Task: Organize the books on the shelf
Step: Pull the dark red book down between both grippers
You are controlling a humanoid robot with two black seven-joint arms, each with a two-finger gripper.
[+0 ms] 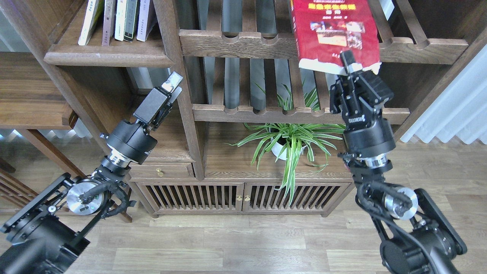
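My right gripper (348,65) is shut on the lower edge of the red book (335,30) with small photos. It holds the book upright in front of the upper slatted rack (247,43). My left gripper (173,81) is shut and empty, in front of the bookcase's upright post (186,114). The shelf (108,58) is the solid brown board at the upper left. Several books (118,19) stand on it, the leftmost one yellow-green with white edges (89,19). No maroon cover with white characters shows.
A potted spider plant (291,139) stands on the cabinet top (228,163) under the lower slatted rack (266,112). A side table (30,99) is at the left. A white curtain (452,102) hangs at the right. The floor is wooden.
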